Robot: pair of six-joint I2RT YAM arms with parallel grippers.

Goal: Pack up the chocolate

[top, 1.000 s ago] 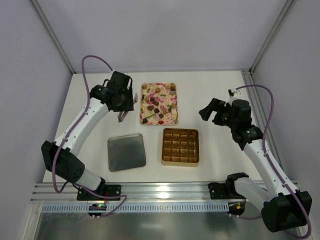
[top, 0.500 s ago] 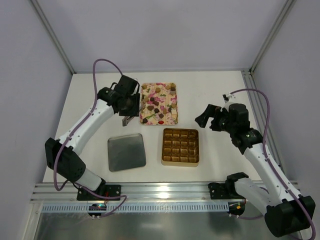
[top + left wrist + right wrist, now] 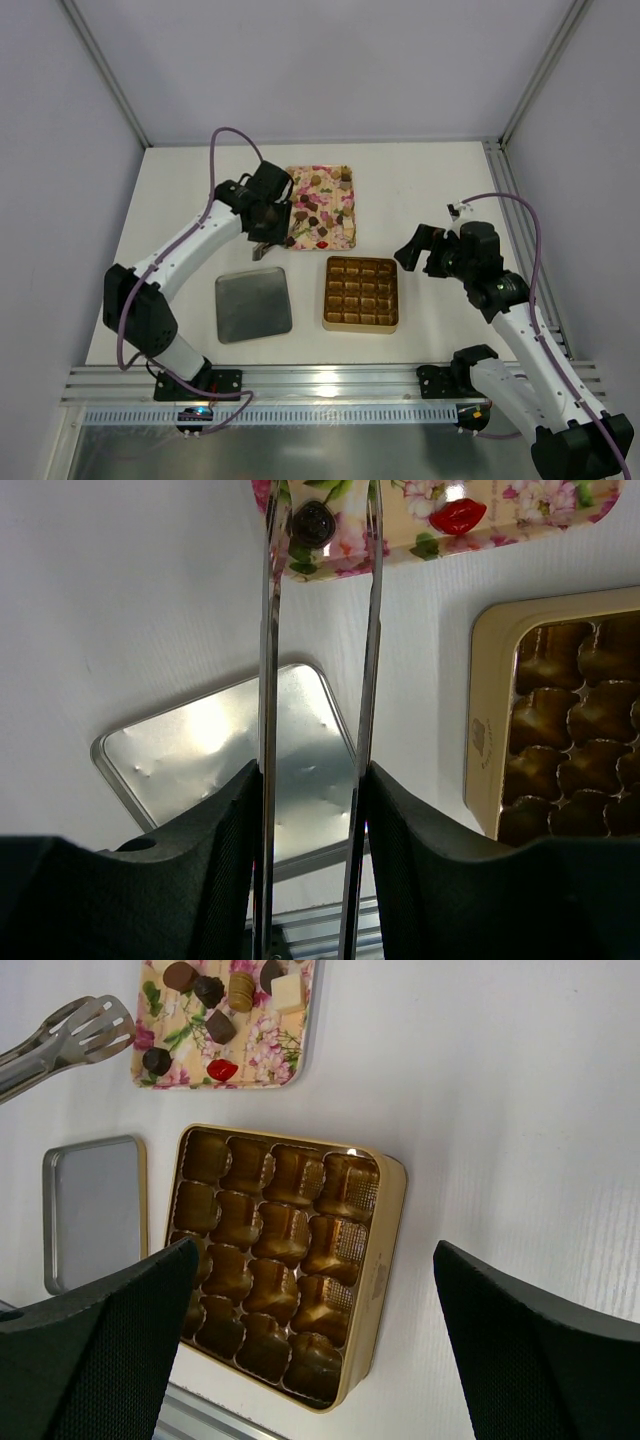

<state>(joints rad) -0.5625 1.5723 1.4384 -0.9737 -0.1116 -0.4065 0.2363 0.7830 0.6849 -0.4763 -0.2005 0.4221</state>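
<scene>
The chocolate (image 3: 318, 210) lies as several small pieces, mostly dark, on a pink floral tray (image 3: 318, 246). My left gripper (image 3: 268, 215) is shut on a pair of metal tongs (image 3: 268, 680). The tong tips reach over the tray's left edge, past a dark round chocolate (image 3: 313, 522) at the near left corner; whether they touch it I cannot tell. A red lip-shaped piece (image 3: 458, 516) lies beside it. The gold box (image 3: 361, 327) shows only bare moulded cells. My right gripper (image 3: 315, 1250) stands open with nothing in it, above the table by the box's right side (image 3: 385, 1250).
A silver tin lid (image 3: 253, 304) lies flat left of the gold box, below the tongs. White table surrounds the tray, box and lid. Frame posts stand at the back corners, and a metal rail runs along the near edge.
My left arm has swung right, carrying the tongs from beside the tray to its near left corner. The right gripper has shifted slightly, still open.
</scene>
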